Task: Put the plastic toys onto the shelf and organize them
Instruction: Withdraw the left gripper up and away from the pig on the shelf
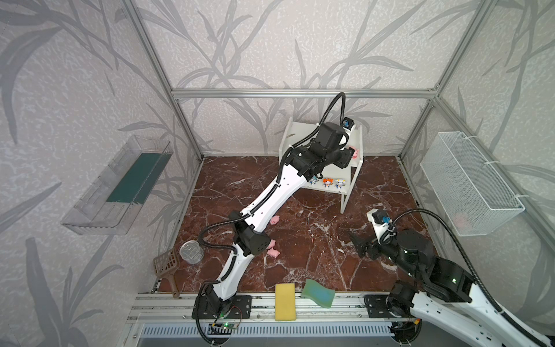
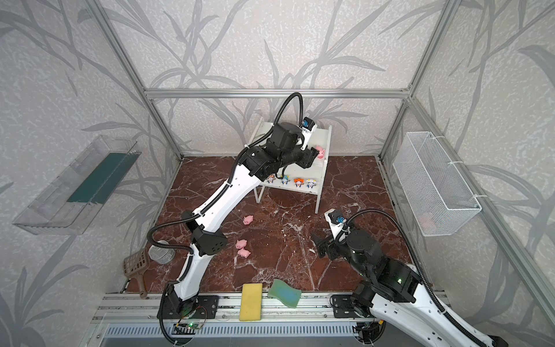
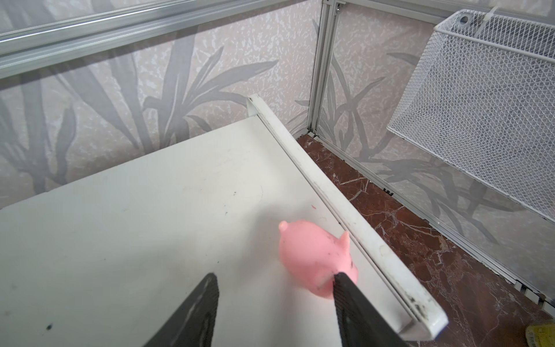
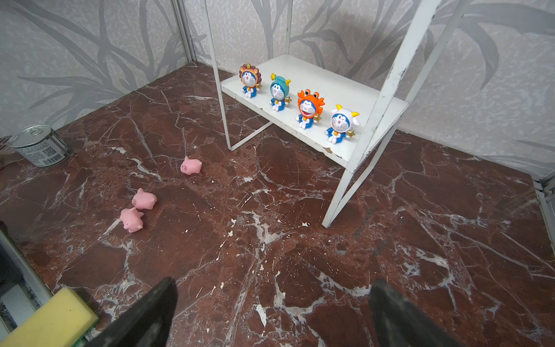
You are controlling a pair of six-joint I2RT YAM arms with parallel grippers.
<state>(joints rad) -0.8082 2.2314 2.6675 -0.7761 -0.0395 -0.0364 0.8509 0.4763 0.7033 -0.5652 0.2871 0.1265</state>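
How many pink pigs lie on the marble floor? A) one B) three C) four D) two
B: three pigs lie on the floor; the fourth pig sits on the shelf top board, by the left gripper.

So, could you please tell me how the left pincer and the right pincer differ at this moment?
The left pincer is over the top board of the shelf; the right pincer hangs above the bare marble floor. A pink pig sits against one of the left pincer's fingers; nothing is near the right pincer's. The right pincer's jaws stand wider apart than the left pincer's. Both are open and hold nothing.
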